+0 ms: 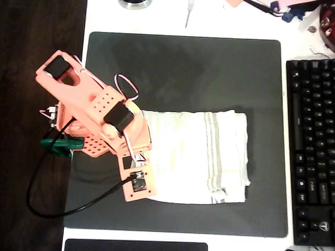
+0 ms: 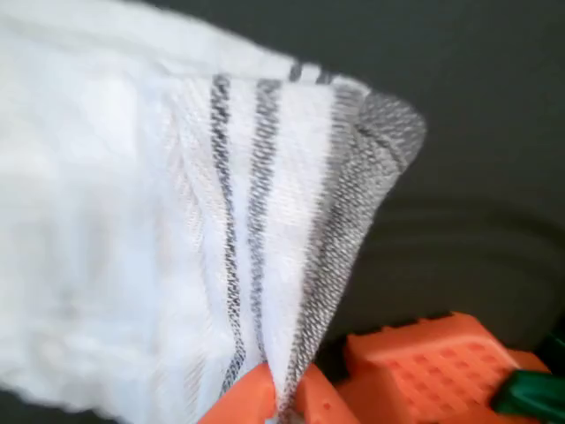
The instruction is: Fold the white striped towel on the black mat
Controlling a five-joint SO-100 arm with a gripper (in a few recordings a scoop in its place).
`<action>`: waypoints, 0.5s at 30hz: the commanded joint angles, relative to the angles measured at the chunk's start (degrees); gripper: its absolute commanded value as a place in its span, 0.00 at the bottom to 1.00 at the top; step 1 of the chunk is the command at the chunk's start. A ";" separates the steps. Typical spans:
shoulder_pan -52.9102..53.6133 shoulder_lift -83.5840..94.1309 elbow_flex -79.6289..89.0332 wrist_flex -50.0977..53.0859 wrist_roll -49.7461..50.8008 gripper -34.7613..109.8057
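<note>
Pinching: your orange gripper point(image 2: 281, 399) has its jaws clamped on a striped corner of the white striped towel point(image 2: 265, 238); the wrist view shows cloth rising out of the two tips.
Towel: you see it in the overhead view point(image 1: 199, 157) lying near the middle of the black mat point(image 1: 183, 68), its grey stripes running across toward the mat's right side, its left edge under the arm.
Arm: your orange arm point(image 1: 94, 115) reaches in over the mat's left edge, a black cable point(image 1: 47, 209) trailing off that side.
Base: a green clamp point(image 1: 60, 145) sits just left of the mat.
Keyboard: a black keyboard point(image 1: 314, 151) lies just beyond the mat's right edge.
</note>
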 commanded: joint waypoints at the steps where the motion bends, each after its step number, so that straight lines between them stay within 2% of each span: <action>1: 2.02 1.58 -7.91 5.89 -2.72 0.24; 6: 1.58 0.88 -15.29 6.42 -1.41 0.24; 10: -5.36 -3.69 -18.28 4.31 3.96 0.24; 15: -14.85 -11.07 -21.01 -4.39 11.60 0.24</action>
